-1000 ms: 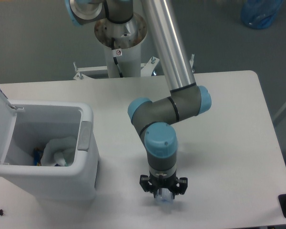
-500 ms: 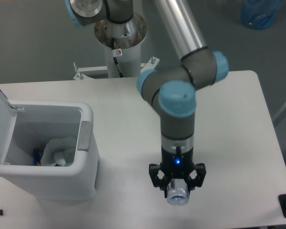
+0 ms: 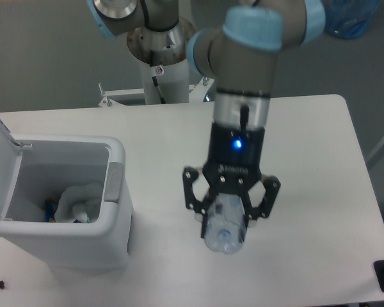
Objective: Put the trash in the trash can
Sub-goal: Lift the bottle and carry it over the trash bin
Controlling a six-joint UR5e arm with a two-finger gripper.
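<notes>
Looking at your end effector [image 3: 230, 208], it's pinching the clear bottle [image 3: 224, 228] between its fingers, held up over the white surface [image 3: 320, 160]. Your trash can [image 3: 70, 240] sits well to the left, lid flipped open, with the white tissue [image 3: 78, 201] already lying inside.

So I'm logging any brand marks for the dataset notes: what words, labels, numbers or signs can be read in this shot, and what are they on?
None can be read.
Small red-and-white round sticker on the robot's base column: a sign of some kind, too small to read.
Pale lettering on the black body of the hand, below its blue light: blurred, not readable.
Plastic bottle held in the hand: no readable label visible.
Trash can: no visible markings.
</notes>
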